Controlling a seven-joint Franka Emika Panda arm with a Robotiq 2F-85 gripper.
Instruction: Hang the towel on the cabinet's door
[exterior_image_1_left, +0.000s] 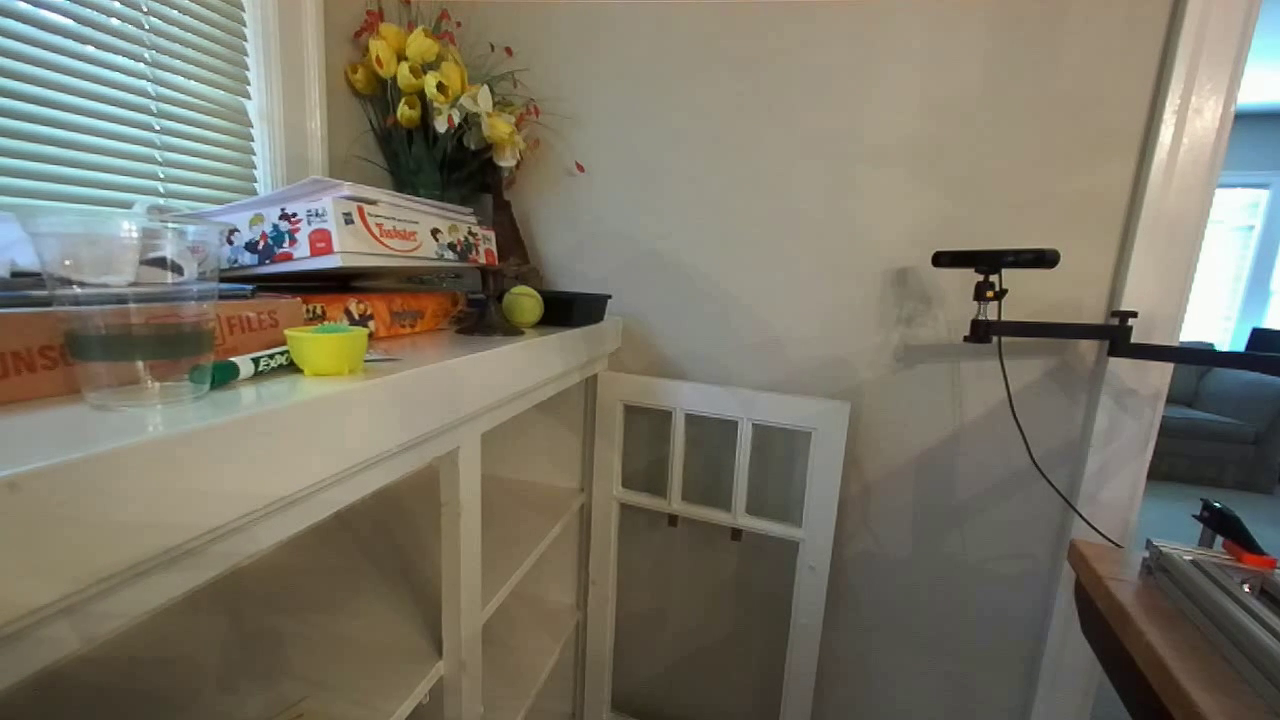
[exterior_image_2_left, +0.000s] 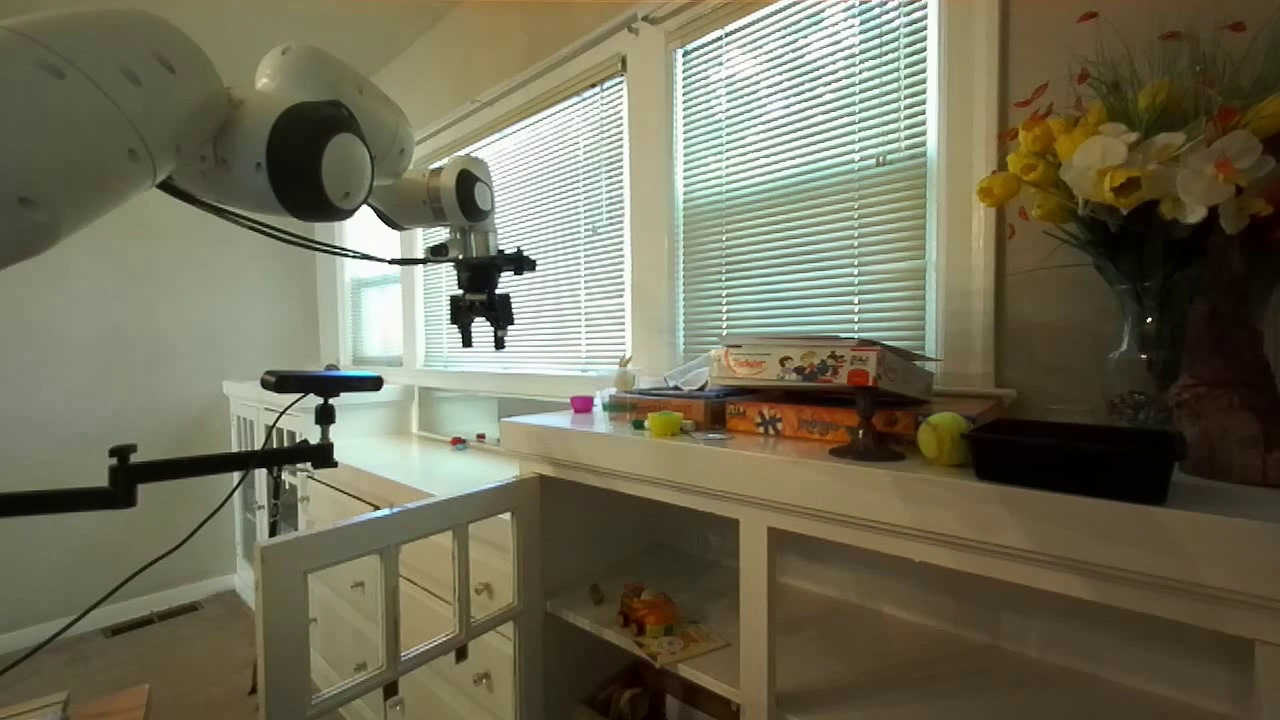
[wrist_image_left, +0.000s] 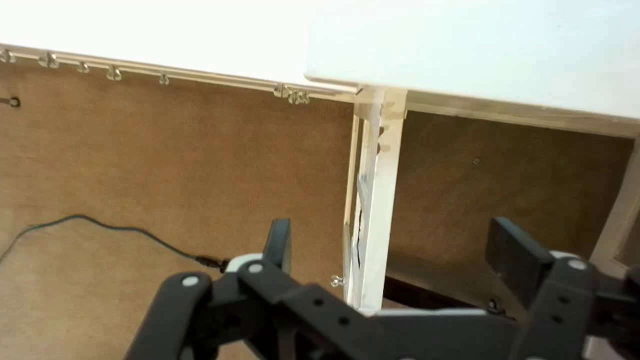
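Towel shows in none of the views, so which way it lies from the fingers (wrist_image_left: 512, 260) cannot be told; glare whitens the counter (wrist_image_left: 475, 55) in the wrist view, and a pale cloth there might be missed. The cabinet door (exterior_image_2_left: 285, 610), where it should end up, stands open at the lower left of an exterior view. The gripper (exterior_image_2_left: 483, 346), left of centre there, hangs higher than the door and well apart from it, fingers spread wide, holding nothing. In the wrist view the door's top edge (wrist_image_left: 382, 215) runs from upper centre to lower centre, its lower part seen between the fingers. Counter bounds the top of that frame; brown floor (wrist_image_left: 175, 165) fills the left, likely the freer side. Finding the towel probably comes first.
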